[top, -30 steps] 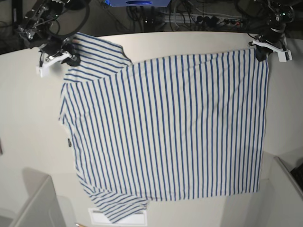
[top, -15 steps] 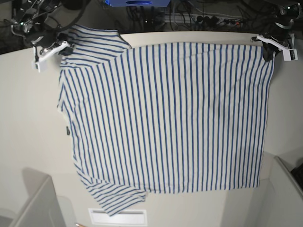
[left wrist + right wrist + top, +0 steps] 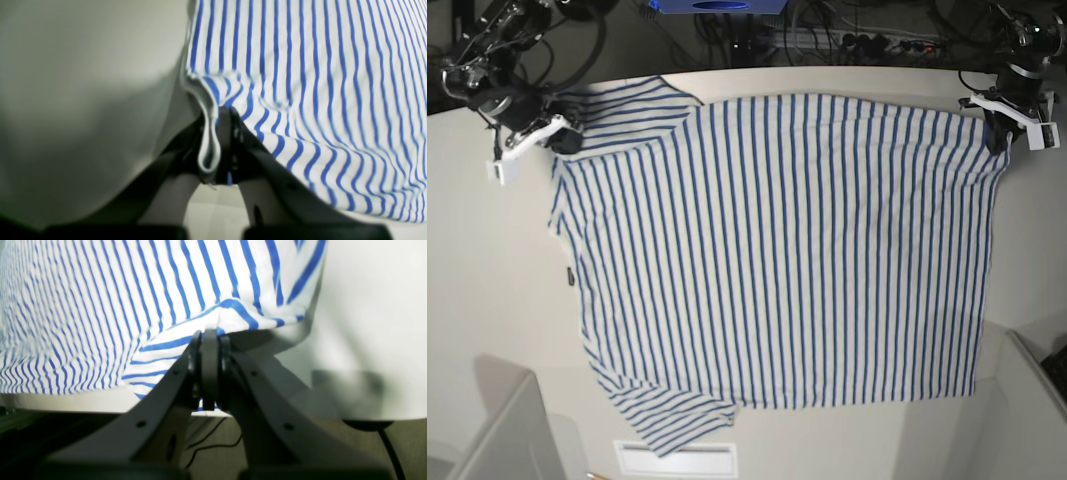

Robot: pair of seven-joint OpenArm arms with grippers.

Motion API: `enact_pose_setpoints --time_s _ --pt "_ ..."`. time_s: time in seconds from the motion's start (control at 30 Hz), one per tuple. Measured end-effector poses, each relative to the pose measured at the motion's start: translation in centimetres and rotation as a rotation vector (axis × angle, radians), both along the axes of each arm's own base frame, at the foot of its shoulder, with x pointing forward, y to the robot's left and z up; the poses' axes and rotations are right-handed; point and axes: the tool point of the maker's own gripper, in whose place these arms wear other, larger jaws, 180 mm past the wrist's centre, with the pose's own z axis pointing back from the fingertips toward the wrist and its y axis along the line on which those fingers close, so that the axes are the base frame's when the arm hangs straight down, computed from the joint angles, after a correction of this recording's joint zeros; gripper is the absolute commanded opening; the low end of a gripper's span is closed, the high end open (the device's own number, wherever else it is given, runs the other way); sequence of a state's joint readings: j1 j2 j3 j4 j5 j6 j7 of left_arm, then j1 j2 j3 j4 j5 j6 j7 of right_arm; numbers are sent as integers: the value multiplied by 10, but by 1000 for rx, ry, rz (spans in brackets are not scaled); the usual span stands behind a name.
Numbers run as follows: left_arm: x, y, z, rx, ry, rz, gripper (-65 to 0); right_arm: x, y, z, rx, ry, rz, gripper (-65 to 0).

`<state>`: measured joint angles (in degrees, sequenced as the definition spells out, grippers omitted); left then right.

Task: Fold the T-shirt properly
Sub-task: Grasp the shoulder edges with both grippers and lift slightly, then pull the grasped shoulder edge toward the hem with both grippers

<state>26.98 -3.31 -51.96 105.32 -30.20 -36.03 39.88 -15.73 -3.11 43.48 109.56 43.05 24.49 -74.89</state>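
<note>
T-shirt [image 3: 777,250] pulled flatter, top edge farther back.

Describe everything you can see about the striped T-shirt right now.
The T-shirt is white with thin blue stripes, soft cotton-like cloth, short-sleeved, its far edge held up and its near part on the pale table. A small dark tag shows at one edge. The left claw pinches one far corner, the right claw another by a sleeve; both are shut on the fabric.

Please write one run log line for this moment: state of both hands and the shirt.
left hand: shut on shirt corner | right hand: shut on shirt shoulder | white blue-striped cotton T-shirt: far edge lifted, near part on table, unfolded
</note>
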Motion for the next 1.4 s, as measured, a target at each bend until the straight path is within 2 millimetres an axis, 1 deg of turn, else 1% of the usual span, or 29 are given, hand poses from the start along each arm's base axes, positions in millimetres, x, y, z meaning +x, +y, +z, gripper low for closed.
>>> enact_pose_setpoints --time_s 0.13,0.23,0.33,0.37,0.47,0.63,0.67,0.73,0.83,0.9,0.97,1.03,1.1,1.23,1.33,1.4 --pt "6 -3 2 -4 -13 -5 -650 8 3 4 7 2 21 -650" --pt "14 0 7 -1 -41 10 -650 22 4 12 12 -33 26 -650" --pt "18 5 8 -10 -49 53 -650 34 4 19 8 -65 26 -650" --pt "21 9 9 -8 -55 78 -650 38 4 22 9 -77 26 -650" --pt "36 9 19 -12 -106 75 -650 44 4 25 7 -88 27 -650" --pt "39 15 19 -21 -111 125 -650 64 4 39 14 -143 19 -650" --pt "40 16 21 -21 -117 128 -650 66 7 39 37 -129 1 -650" --pt "45 16 23 -23 -130 128 -650 72 17 38 60 -103 18 -650" --pt "48 16 25 -24 -141 128 -650 88 28 45 87 -133 51 -650" --pt "51 17 28 -23 -150 127 -650 96 32 42 112 -128 52 -650" --pt "54 18 29 -26 -158 138 -650 99 33 36 134 -108 50 -650" --pt "54 24 27 -18 -146 175 -650 101 32 31 143 -90 49 -650" --pt "57 30 24 0 -135 197 -650 108 31 31 151 -91 48 -650" --pt "68 33 25 13 -142 203 -650 124 30 35 173 -105 57 -650" --pt "68 35 19 6 -128 211 -650 130 32 30 199 -87 55 -650" --pt "69 35 18 4 -127 212 -650 133 33 27 214 -76 56 -650"
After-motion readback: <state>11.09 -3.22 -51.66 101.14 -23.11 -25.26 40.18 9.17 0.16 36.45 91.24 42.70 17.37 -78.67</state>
